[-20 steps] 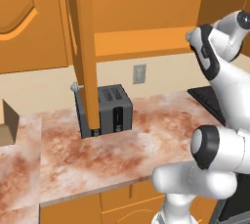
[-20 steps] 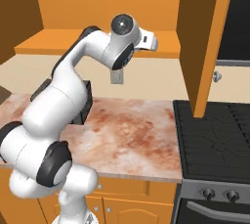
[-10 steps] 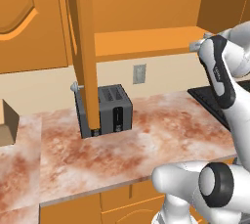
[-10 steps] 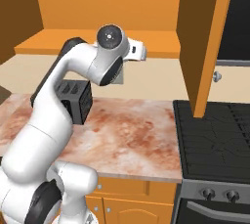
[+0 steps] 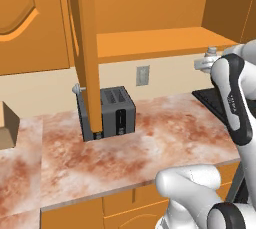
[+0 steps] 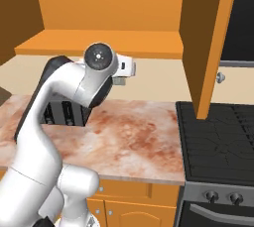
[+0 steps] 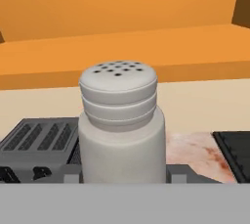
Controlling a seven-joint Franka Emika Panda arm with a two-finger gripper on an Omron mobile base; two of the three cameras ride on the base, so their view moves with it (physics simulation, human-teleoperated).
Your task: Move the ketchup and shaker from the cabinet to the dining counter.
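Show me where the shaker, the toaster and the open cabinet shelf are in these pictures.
shaker (image 7: 118,135): hand view, on its light-grey body below the cap.
toaster (image 5: 118,112): left base view, on its dark front side.
cabinet shelf (image 6: 104,41): right base view, on the bare orange shelf surface.

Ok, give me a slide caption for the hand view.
Light-grey shaker with a perforated cap, close up before the open cabinet's orange shelf, grey toaster on the marble worktop below.
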